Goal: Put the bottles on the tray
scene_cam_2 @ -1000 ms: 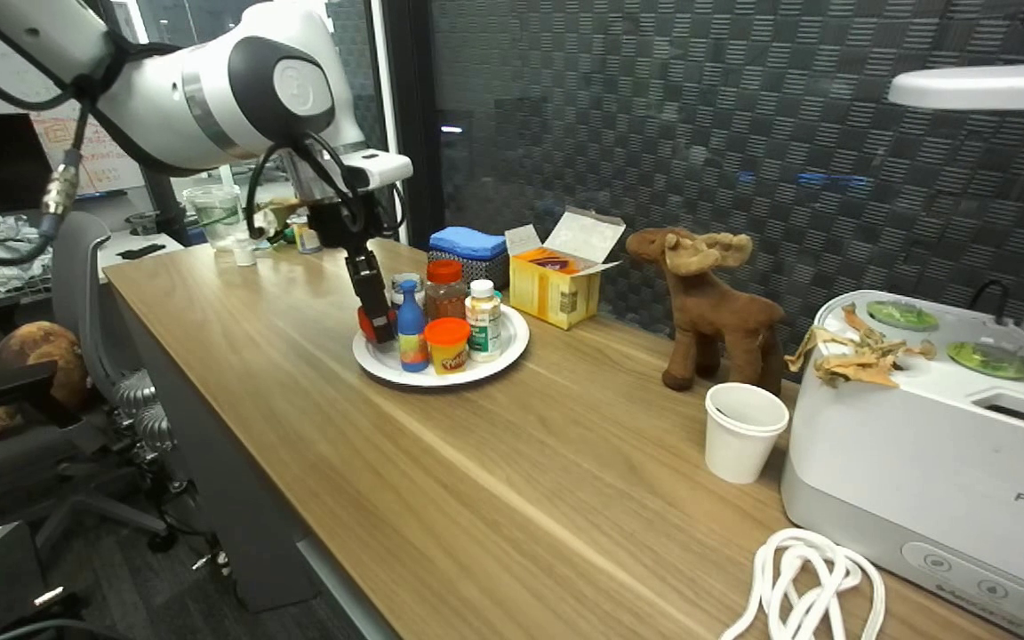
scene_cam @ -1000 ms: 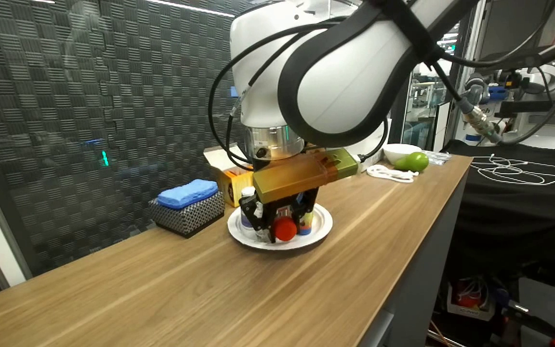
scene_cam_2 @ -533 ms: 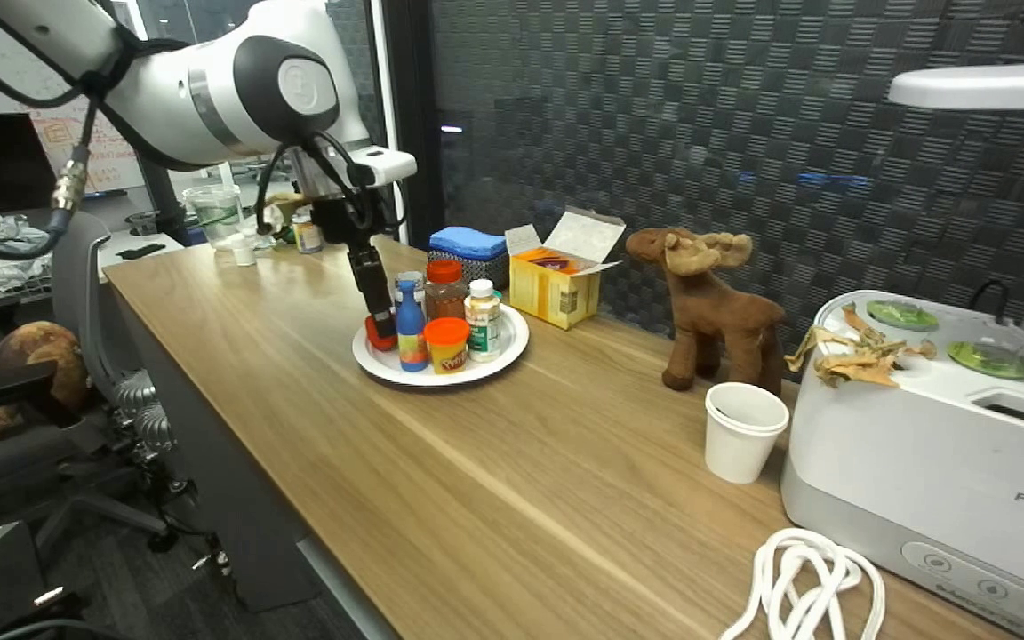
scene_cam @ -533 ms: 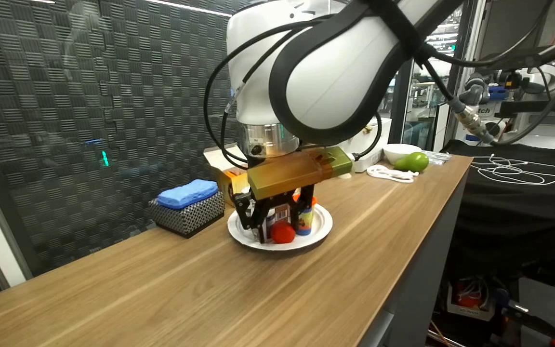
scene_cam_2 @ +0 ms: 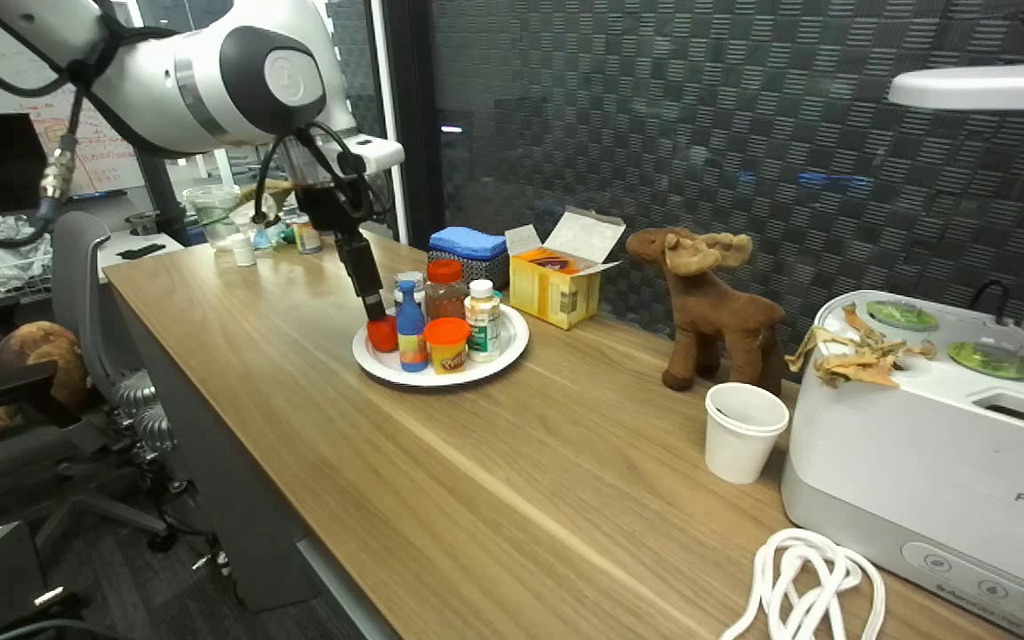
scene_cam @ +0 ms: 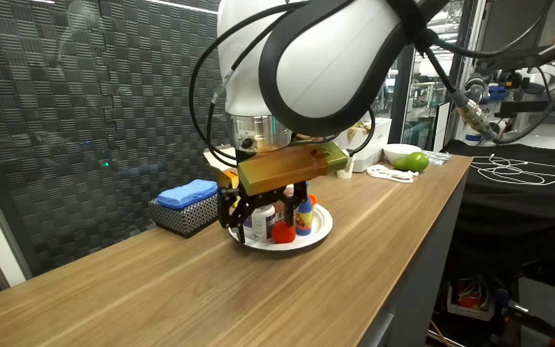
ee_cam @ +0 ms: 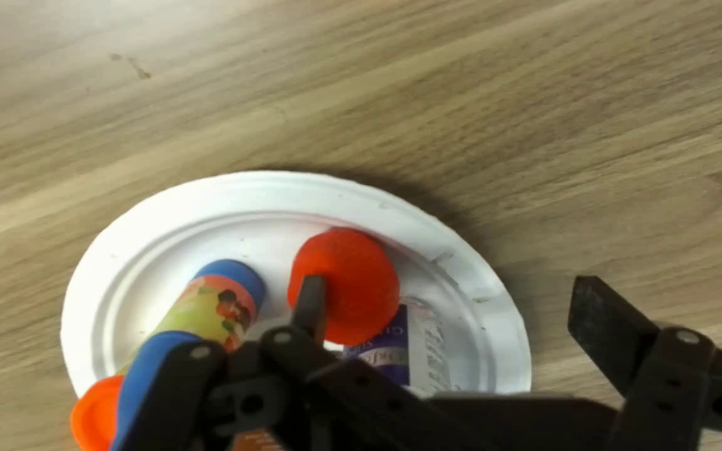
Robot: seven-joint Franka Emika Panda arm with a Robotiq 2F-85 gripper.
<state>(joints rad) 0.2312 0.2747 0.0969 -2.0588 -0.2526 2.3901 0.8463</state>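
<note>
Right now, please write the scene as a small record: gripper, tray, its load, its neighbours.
Gripper: wide open, gripping nothing
Tray: round, white, on the wooden counter
On tray, upright: blue bottle, orange-lidded tub, white-capped bottle, red-capped jar; others partly hidden
Also on tray: red round item
Near tray: open yellow box; blue cloth on patterned box
Unclear: whether gripper touches red round item

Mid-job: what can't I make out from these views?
Wrist view: whether the fingers touch the red thing; they cover part of it.
Wrist view: the label on the white bottle, partly behind the red thing.
In an exterior view: the tub, mostly hidden by the blue bottle.
In an exterior view: the pale jar, partly behind the blue bottle.
In an exterior view: the white machine, cut off at the right edge.
</note>
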